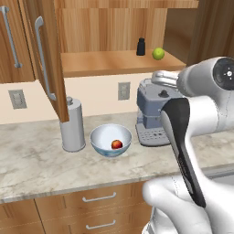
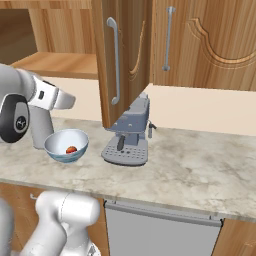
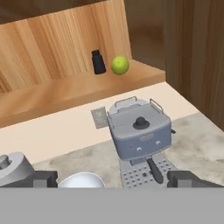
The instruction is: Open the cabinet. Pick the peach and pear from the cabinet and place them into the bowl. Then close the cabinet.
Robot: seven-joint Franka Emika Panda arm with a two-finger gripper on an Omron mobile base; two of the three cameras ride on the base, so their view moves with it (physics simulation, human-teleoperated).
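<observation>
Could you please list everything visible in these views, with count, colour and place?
cabinet: one, brown wood, on the wall, doors open
pear: one, yellow-green, on the cabinet shelf
bottle: one, dark, on the shelf beside the pear
bowl: one, pale blue-white, on the counter
peach: one, red-orange, inside the bowl
canister: one, grey, left of the bowl
coffee machine: one, grey, right of the bowl
drawers: wooden, below the counter
gripper: one, dark fingertips, open, holding nothing
</observation>
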